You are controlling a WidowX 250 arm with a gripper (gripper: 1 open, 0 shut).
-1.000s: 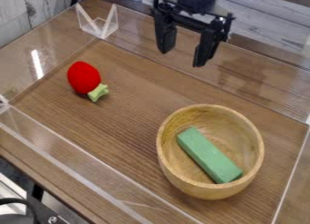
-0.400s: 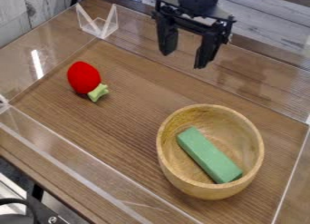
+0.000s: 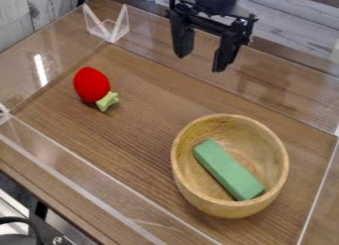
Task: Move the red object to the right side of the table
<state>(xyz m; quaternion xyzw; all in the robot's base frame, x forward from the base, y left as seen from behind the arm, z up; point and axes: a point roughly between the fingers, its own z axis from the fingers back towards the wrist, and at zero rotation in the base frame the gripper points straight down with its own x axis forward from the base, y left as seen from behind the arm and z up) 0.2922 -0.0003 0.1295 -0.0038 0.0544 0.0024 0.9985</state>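
The red object point(image 3: 91, 84), a small toy strawberry with a light green leafy cap, lies on its side on the left part of the brown wood-grain table point(image 3: 159, 105). My black gripper point(image 3: 200, 52) hangs at the top centre, pointing down, well to the upper right of the strawberry and apart from it. Its two fingers stand open with nothing between them.
A round light wooden bowl point(image 3: 231, 165) holding a green rectangular block point(image 3: 229, 170) sits at the lower right. Low clear acrylic walls point(image 3: 106, 25) border the table on every side, with a folded corner piece at the back left.
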